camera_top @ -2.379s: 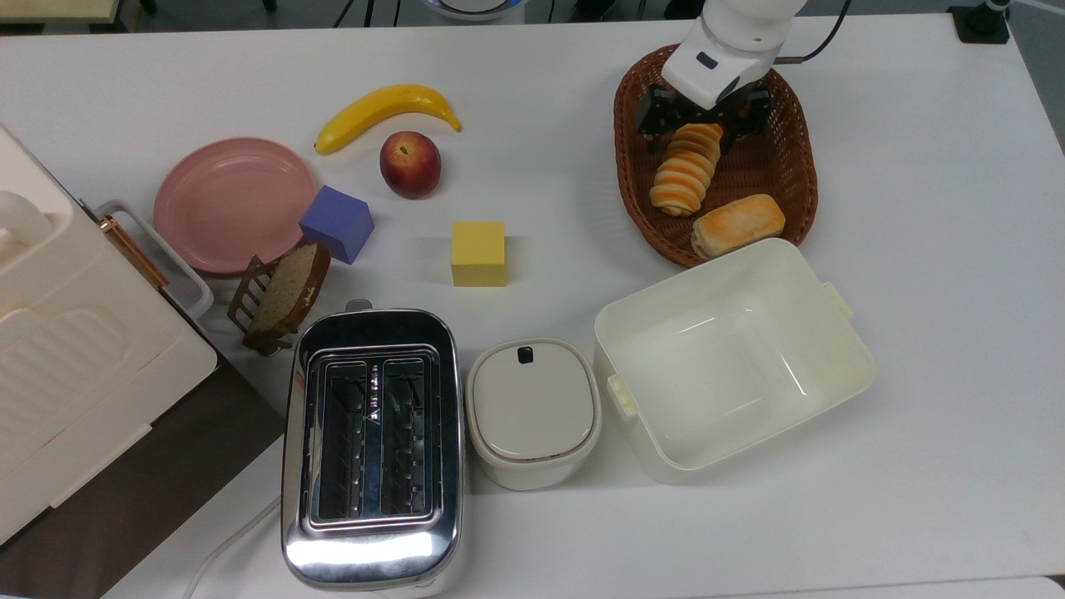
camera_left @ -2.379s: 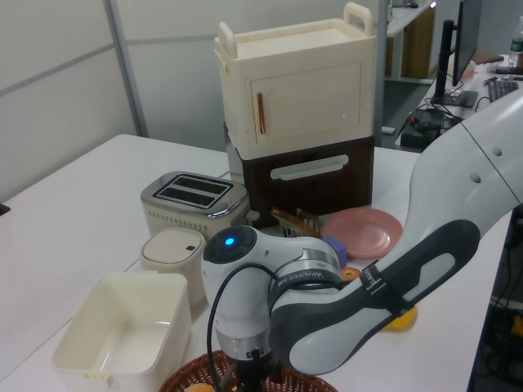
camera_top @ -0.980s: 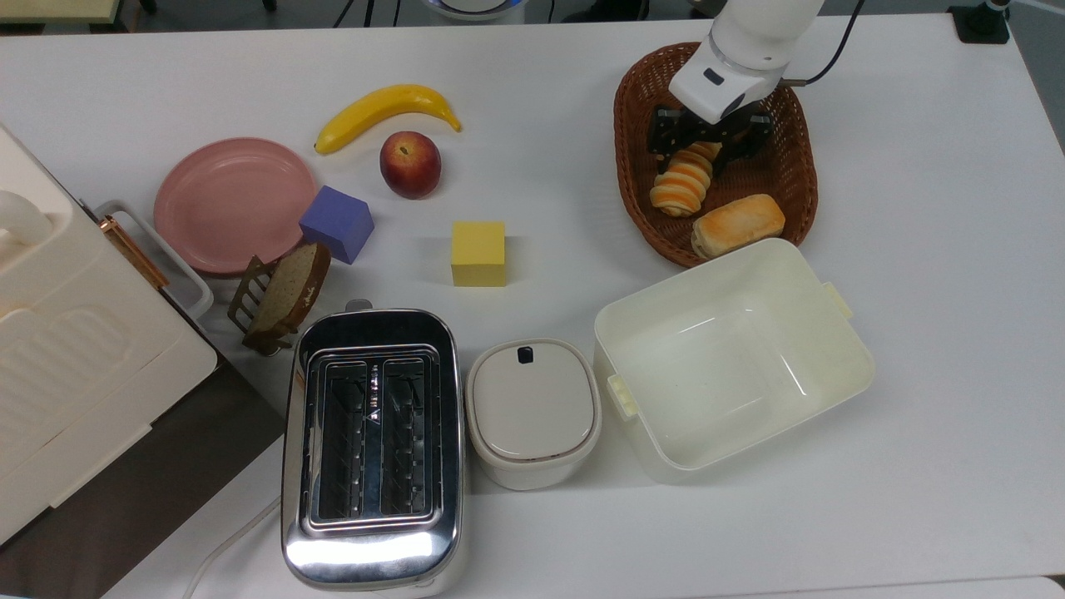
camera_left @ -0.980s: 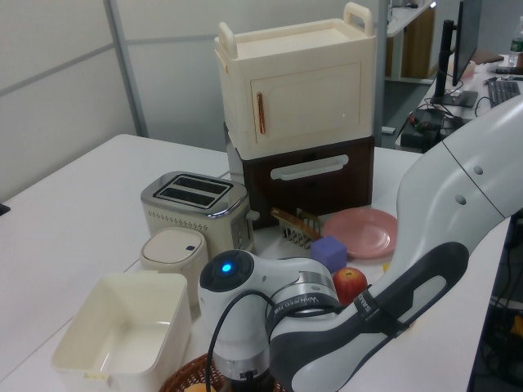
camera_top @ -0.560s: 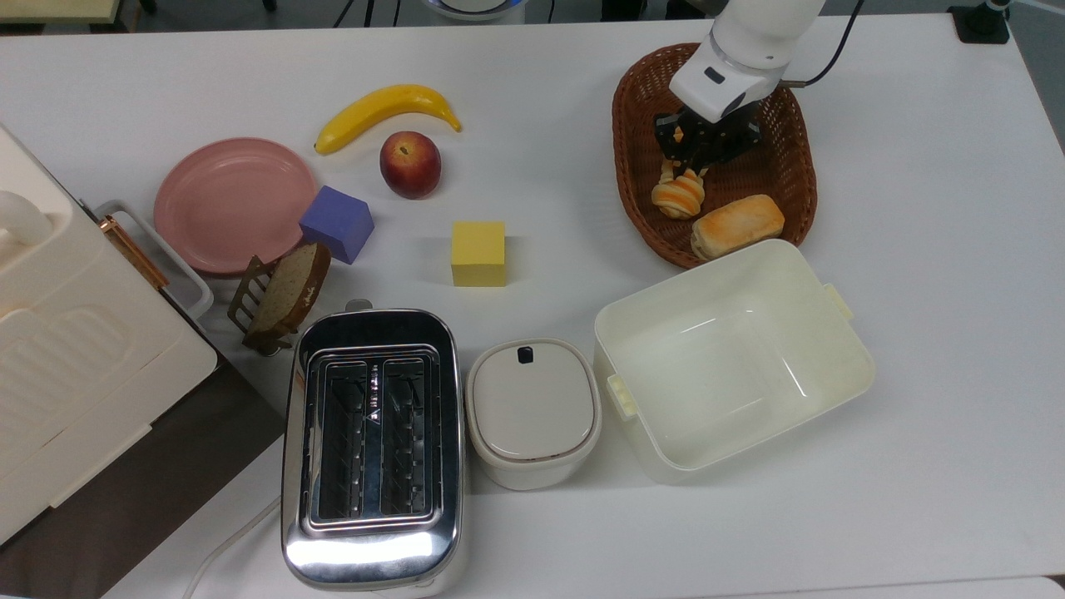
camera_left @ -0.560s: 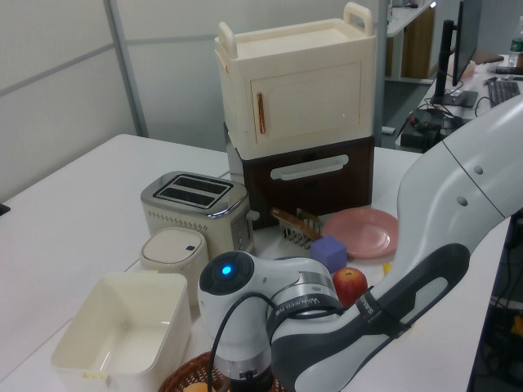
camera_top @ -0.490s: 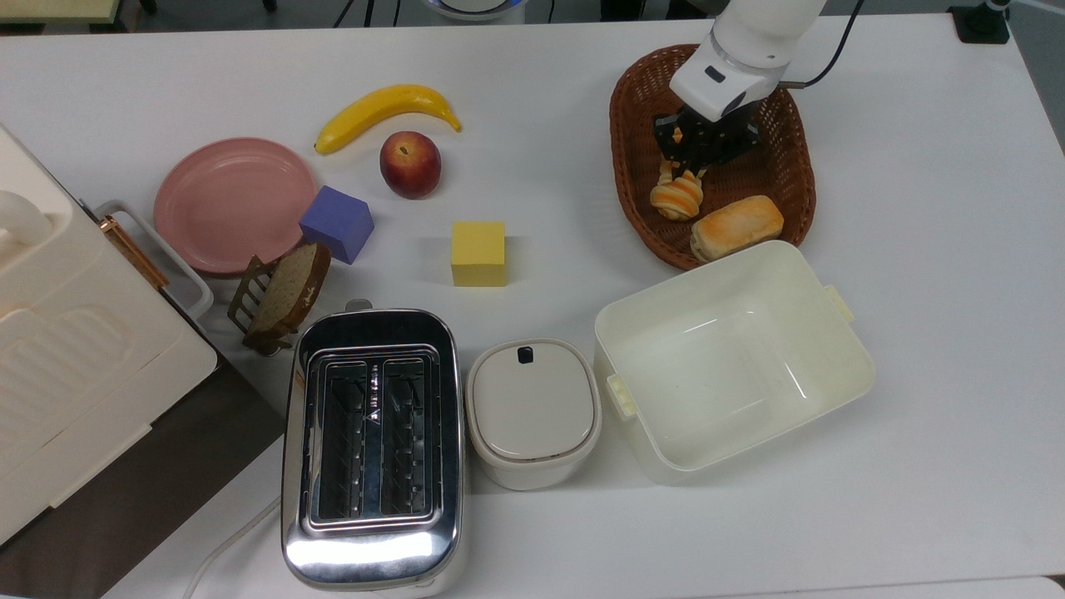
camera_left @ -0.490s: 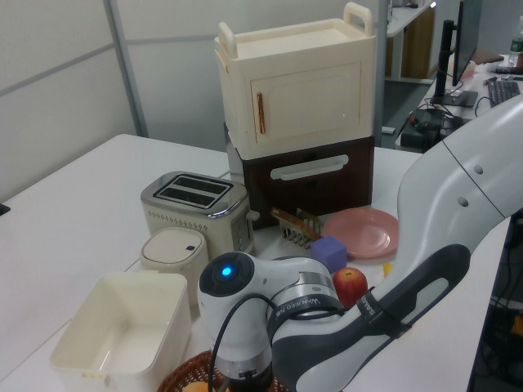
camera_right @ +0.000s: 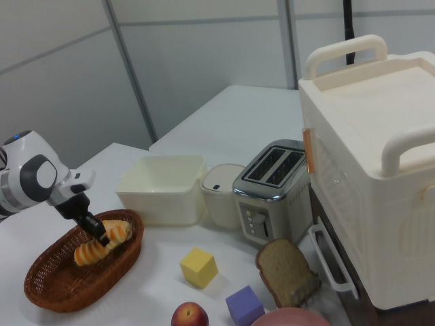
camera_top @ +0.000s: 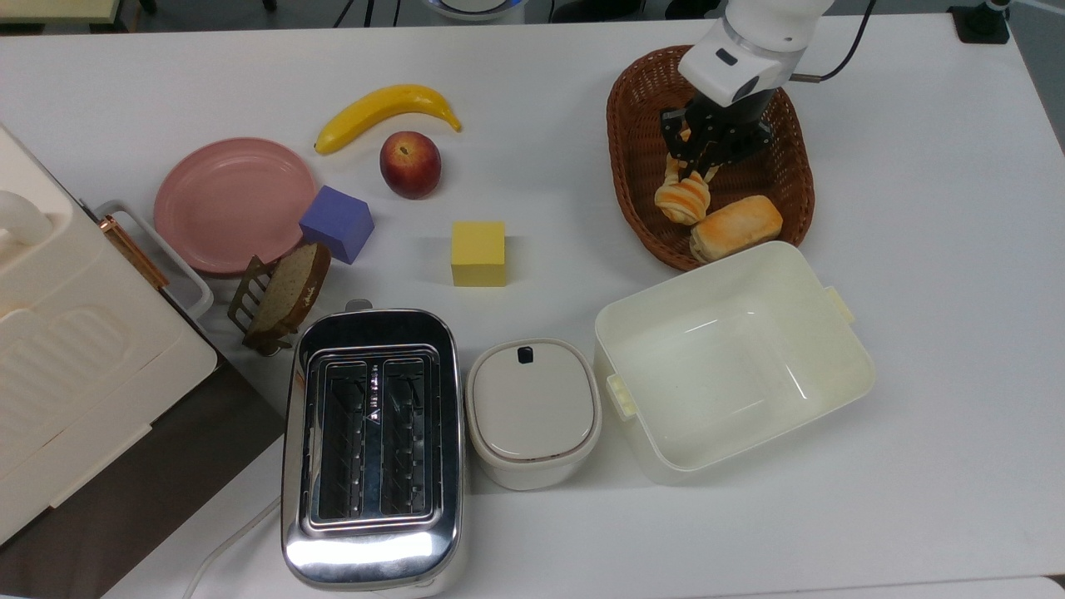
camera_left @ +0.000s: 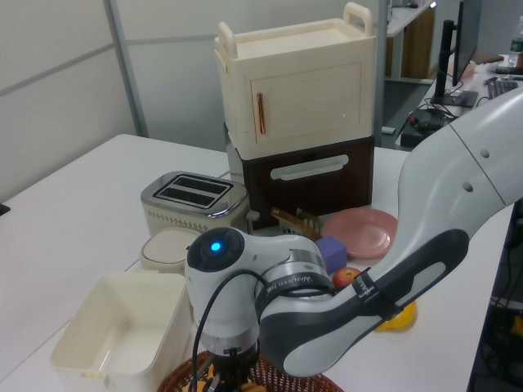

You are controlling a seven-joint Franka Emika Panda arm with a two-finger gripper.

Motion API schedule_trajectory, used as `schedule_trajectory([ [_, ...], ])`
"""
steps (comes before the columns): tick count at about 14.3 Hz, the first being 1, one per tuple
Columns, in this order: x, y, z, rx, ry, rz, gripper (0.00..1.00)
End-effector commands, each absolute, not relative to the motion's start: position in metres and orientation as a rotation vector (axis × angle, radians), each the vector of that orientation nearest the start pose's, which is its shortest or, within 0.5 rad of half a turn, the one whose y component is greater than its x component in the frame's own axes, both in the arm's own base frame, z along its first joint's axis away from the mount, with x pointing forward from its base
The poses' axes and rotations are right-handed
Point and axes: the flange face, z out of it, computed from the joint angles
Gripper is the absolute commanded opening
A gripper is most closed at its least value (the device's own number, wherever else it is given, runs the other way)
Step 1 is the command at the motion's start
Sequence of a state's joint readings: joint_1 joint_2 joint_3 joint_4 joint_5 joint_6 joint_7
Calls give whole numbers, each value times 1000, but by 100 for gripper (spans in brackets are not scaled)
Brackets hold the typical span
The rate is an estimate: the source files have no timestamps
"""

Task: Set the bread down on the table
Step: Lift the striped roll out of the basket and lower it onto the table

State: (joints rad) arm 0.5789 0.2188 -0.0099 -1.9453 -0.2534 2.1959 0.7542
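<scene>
In the top view the striped bread (camera_top: 682,200) hangs tilted over the brown wicker basket (camera_top: 632,166). My gripper (camera_top: 704,156) is shut on its middle. Its lower end sits low beside the smooth golden bun (camera_top: 736,226); I cannot tell whether it touches the basket floor. In the right view my gripper (camera_right: 100,235) holds the bread (camera_right: 117,231) above the basket (camera_right: 47,288). The white table (camera_top: 915,249) lies all around. The basket rim (camera_left: 282,382) peeks out under the arm in the left view.
A cream open box (camera_top: 732,358) stands just below the basket in the top view. Left of it are a lidded pot (camera_top: 532,412) and a toaster (camera_top: 372,445). A yellow cube (camera_top: 478,253), apple (camera_top: 410,163), banana (camera_top: 387,112) and pink plate (camera_top: 229,204) lie further left.
The fingers, wide open astride the flat-lying bread 2.4 s ago, have shut on its middle. The bread has tipped up steeply, and the gripper has drifted slightly toward the top view's bottom.
</scene>
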Motion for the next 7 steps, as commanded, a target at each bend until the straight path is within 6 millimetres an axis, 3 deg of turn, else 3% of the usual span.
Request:
schedule_trajectory([
  [1,518,309,398,-3294,116,-291,14],
  [5,562,259,430,-3275,279,-380,14],
  [7,585,220,441,-3265,369,-412,14],
])
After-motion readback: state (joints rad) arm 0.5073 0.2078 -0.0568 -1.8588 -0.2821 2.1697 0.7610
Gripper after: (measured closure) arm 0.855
